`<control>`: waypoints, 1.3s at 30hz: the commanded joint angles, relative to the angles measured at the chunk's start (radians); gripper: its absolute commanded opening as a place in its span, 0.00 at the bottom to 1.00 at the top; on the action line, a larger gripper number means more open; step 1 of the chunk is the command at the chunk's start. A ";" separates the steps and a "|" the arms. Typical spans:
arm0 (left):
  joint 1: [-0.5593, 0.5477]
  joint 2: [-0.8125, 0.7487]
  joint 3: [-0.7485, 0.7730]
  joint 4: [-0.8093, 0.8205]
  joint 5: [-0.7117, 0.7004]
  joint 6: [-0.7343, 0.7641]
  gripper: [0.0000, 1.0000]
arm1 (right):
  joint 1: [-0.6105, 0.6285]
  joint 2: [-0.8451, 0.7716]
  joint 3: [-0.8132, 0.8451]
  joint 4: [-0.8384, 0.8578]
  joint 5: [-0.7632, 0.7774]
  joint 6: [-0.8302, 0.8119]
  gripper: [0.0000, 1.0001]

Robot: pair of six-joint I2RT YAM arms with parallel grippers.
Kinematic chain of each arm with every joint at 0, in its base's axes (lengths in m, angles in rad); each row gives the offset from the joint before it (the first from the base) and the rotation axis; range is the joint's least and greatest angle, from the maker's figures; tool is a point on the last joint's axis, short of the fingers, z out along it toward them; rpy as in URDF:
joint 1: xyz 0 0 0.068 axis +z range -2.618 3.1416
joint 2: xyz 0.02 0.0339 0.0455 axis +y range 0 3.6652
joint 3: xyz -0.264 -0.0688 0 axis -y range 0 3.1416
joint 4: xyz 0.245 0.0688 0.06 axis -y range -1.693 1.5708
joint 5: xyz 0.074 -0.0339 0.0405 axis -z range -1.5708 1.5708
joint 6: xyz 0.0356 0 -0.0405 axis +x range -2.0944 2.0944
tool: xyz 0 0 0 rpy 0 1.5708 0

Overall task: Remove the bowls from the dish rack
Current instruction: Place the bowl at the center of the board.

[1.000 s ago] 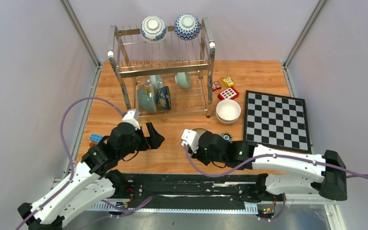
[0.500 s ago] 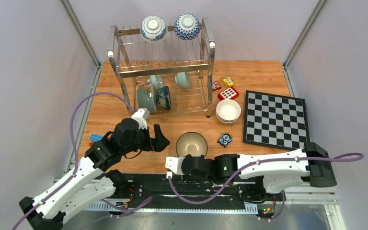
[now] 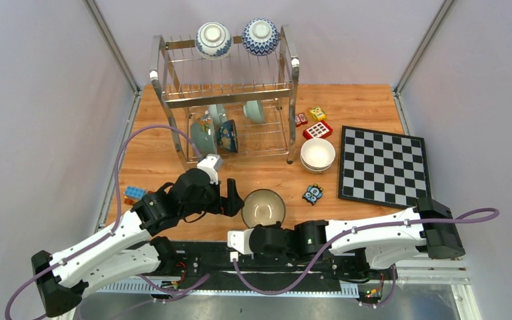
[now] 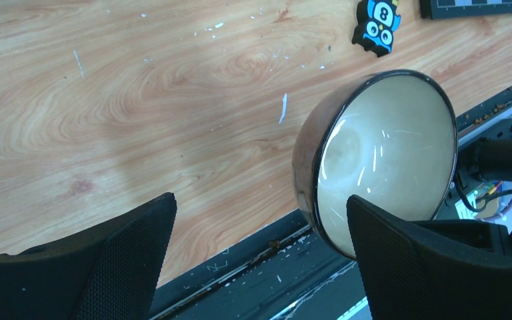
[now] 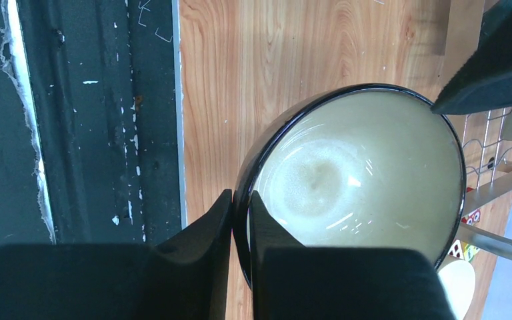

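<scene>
Wooden table (image 3: 360, 107) is carrying the dish rack (image 3: 227, 100) at its far side. Top tier: two blue-and-white bowls (image 3: 213, 39) are sitting upside down. Lower tier: pale green bowls (image 3: 203, 137) are standing on edge. On the table just right of the rack, cream-white bowls (image 3: 318, 153) are sitting stacked, next to the chessboard (image 3: 385, 167). Near edge: right gripper (image 5: 240, 217) is pinching the rim of the dark brown bowl (image 5: 353, 173), one finger inside, one outside, and is holding it tilted over the wood. Just beside that bowl, left gripper (image 4: 260, 203) is hovering with fingers spread wide, gripping nothing.
</scene>
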 commanded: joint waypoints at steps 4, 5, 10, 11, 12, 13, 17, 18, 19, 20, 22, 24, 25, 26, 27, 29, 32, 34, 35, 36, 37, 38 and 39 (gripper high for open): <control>-0.030 0.053 0.004 0.088 -0.008 -0.001 1.00 | 0.015 -0.023 -0.017 0.084 0.038 -0.034 0.03; -0.044 0.065 0.011 0.091 -0.016 0.003 1.00 | 0.015 -0.020 -0.015 0.085 0.036 -0.033 0.03; -0.106 0.133 0.049 0.080 -0.058 0.024 0.99 | 0.015 -0.007 -0.006 0.087 0.025 -0.041 0.03; -0.114 0.148 0.054 0.071 -0.067 0.026 0.98 | 0.015 -0.004 -0.004 0.087 0.022 -0.043 0.03; -0.120 0.162 0.060 0.057 -0.076 0.029 0.97 | 0.014 -0.002 -0.001 0.086 0.021 -0.045 0.03; -0.127 0.173 0.068 0.049 -0.083 0.032 0.95 | 0.015 0.001 0.002 0.084 0.019 -0.046 0.03; -0.149 0.210 0.086 0.022 -0.129 0.044 0.90 | 0.015 0.012 0.017 0.072 0.009 -0.048 0.03; -0.154 0.216 0.090 0.018 -0.140 0.046 0.89 | 0.015 0.014 0.020 0.072 0.006 -0.048 0.03; -0.159 0.221 0.094 0.015 -0.149 0.046 0.88 | 0.015 0.016 0.023 0.071 0.003 -0.046 0.03; -0.163 0.226 0.096 0.013 -0.155 0.049 0.86 | 0.015 0.018 0.025 0.070 0.001 -0.044 0.03; -0.171 0.236 0.100 0.009 -0.166 0.052 0.81 | 0.016 0.021 0.028 0.071 -0.002 -0.041 0.03; -0.176 0.247 0.103 0.006 -0.169 0.055 0.74 | 0.017 0.024 0.032 0.071 -0.004 -0.040 0.03; -0.179 0.252 0.104 0.003 -0.170 0.056 0.70 | 0.017 0.025 0.034 0.070 -0.003 -0.040 0.03; -0.181 0.258 0.105 0.002 -0.170 0.055 0.68 | 0.017 0.026 0.035 0.070 -0.004 -0.039 0.03; -0.184 0.261 0.106 0.002 -0.172 0.056 0.65 | 0.017 0.027 0.037 0.070 -0.005 -0.039 0.03; -0.186 0.270 0.108 0.002 -0.177 0.055 0.62 | 0.017 0.030 0.040 0.072 -0.006 -0.039 0.03; -0.190 0.279 0.110 0.000 -0.181 0.055 0.61 | 0.018 0.033 0.041 0.075 -0.006 -0.038 0.03; -0.190 0.286 0.111 -0.001 -0.187 0.056 0.62 | 0.020 0.032 0.042 0.077 -0.006 -0.038 0.03; -0.190 0.290 0.110 -0.001 -0.188 0.057 0.63 | 0.021 0.032 0.042 0.078 -0.006 -0.036 0.03; -0.191 0.294 0.110 -0.001 -0.190 0.055 0.64 | 0.021 0.033 0.044 0.078 -0.007 -0.036 0.03; -0.192 0.298 0.110 -0.002 -0.191 0.056 0.64 | 0.023 0.034 0.044 0.079 -0.007 -0.037 0.03; -0.192 0.303 0.110 -0.001 -0.192 0.057 0.64 | 0.023 0.034 0.044 0.081 -0.008 -0.037 0.03; -0.193 0.307 0.110 -0.001 -0.192 0.058 0.62 | 0.024 0.037 0.045 0.082 -0.008 -0.037 0.03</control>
